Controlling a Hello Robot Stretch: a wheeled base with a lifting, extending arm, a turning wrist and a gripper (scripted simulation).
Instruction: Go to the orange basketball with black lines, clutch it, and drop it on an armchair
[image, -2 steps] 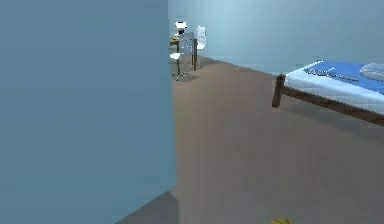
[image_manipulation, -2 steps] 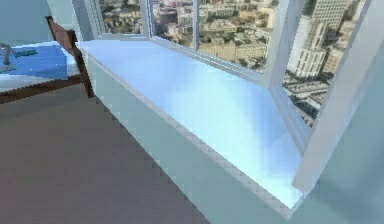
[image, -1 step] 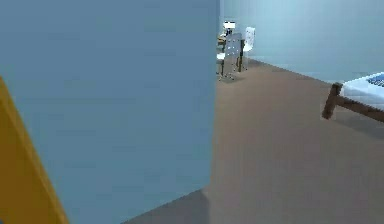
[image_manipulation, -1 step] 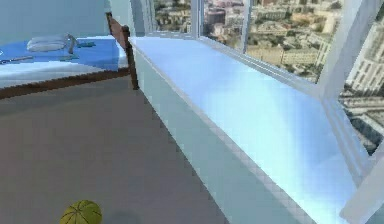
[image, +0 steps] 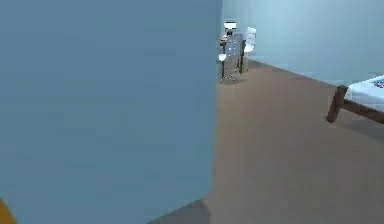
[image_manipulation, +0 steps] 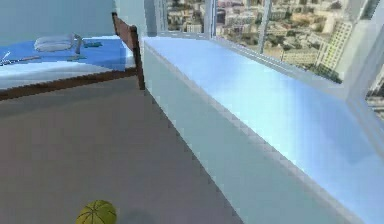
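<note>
We seem to stand beside the round orange dark-lined basketball (image_manipulation: 96, 213) to reach it; the claw's state we cannot tell.

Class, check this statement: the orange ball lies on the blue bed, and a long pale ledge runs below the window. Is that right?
No: the arm side view shows the orange ball on the brown floor, apart from the blue bed. The long pale ledge does run below the window.
</note>
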